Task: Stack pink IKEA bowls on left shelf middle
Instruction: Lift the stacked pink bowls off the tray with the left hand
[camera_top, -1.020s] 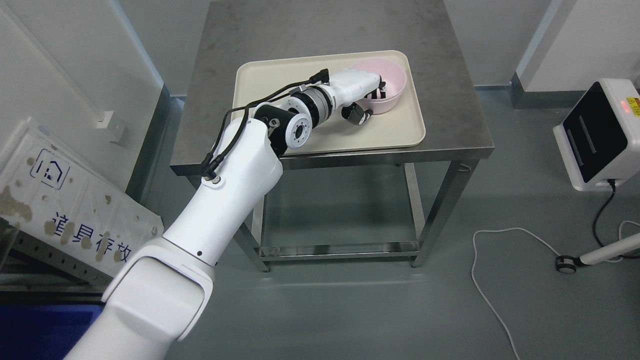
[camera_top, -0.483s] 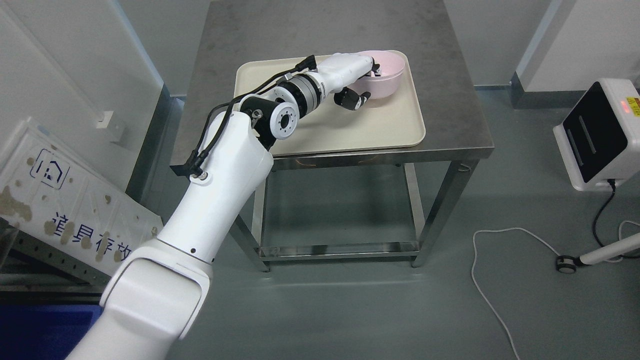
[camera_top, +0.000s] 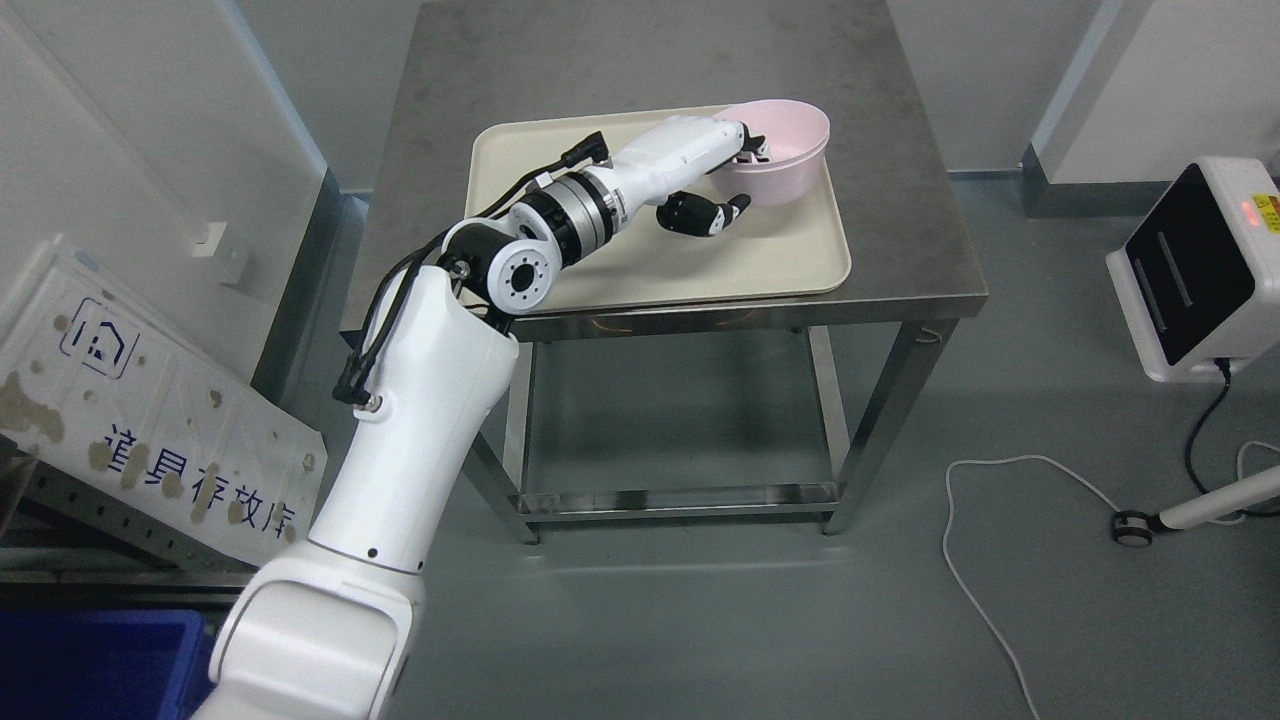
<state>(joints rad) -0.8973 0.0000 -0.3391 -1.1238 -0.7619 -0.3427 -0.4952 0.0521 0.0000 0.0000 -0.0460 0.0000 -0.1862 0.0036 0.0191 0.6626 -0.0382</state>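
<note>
1. Pink bowl (camera_top: 785, 150) is at the far right corner of the beige tray (camera_top: 560, 160) on the steel table (camera_top: 640, 60). It looks lifted and tipped, though that's hard to confirm.
2. Left hand (camera_top: 728, 172) pinches the bowl's near rim: fingers (camera_top: 752, 150) hook inside the wall, thumb (camera_top: 705, 212) sits low on the outside.
3. Right hand is not in view.
4. Step in hand, as I judge it: lift and carry off the tray toward the left shelf. The grip is on one side only, so the bowl may swing or slip.
5. To do it well: keep the pinch firm, level the bowl, and raise it clear of the tray lip before swinging left.
6. Only one bowl is visible; no second bowl to stack on shows here.
7. The target shelf middle can't be identified. A metal rack edge (camera_top: 60, 500) at lower left is partly covered by a leaning white panel (camera_top: 130, 400) with stains and blue print.
8. In the way: that panel and the blue bin (camera_top: 90, 660) sit near the arm's leftward path. The table's left edge is also close to the elbow.
9. Elsewhere: a white device (camera_top: 1195, 270) with a red light stands at right, and a white cable (camera_top: 980, 590) lies on the floor. Both are well apart from the work.
</note>
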